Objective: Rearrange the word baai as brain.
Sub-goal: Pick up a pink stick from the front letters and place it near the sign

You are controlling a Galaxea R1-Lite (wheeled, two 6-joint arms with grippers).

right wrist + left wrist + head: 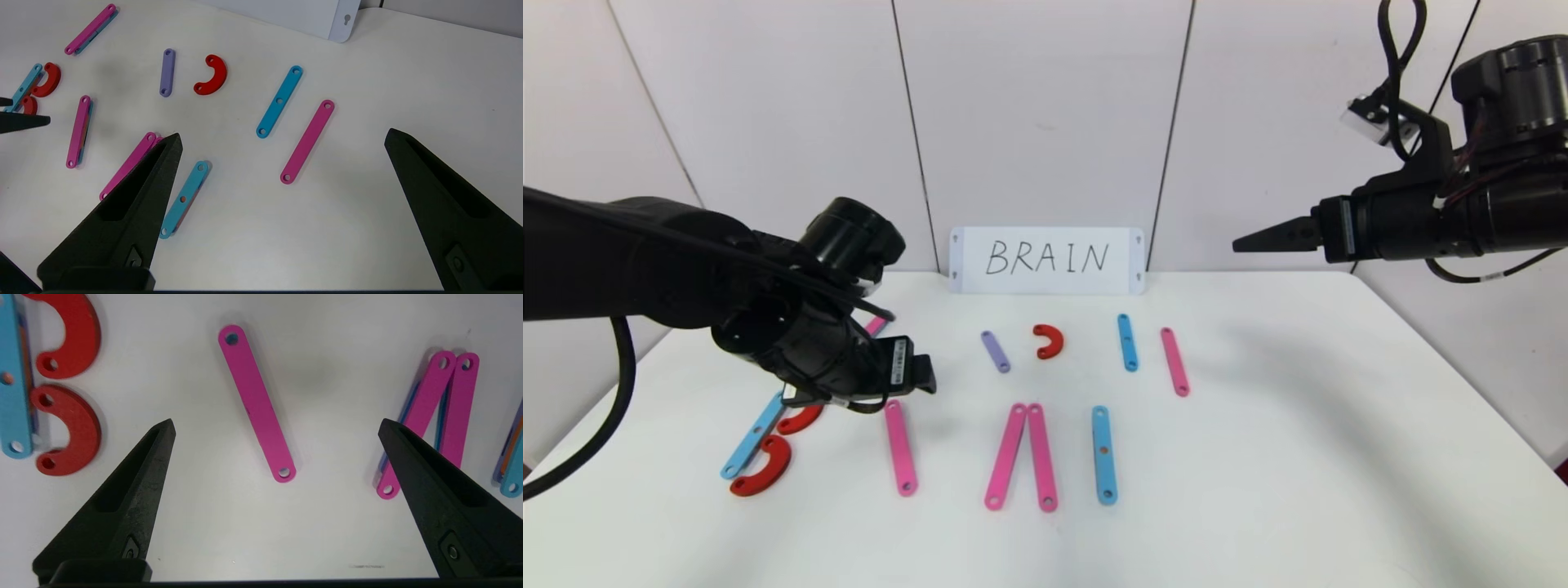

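On the tabletop (1339, 457), a card (1046, 260) stands at the back against the wall. Before it lie a short strip (995, 351), a half-ring (1049, 341) just to its right, then two strips (1127, 342) (1174, 361) side by side farther right. Nearer the front, at the left, a strip (753, 434) lies with two half-rings (765, 466) (800, 420) touching its right side. Right of these lies a single strip (901, 447), then two strips (1006, 456) (1042, 457) meeting at their far ends, then one strip (1103, 454) more.
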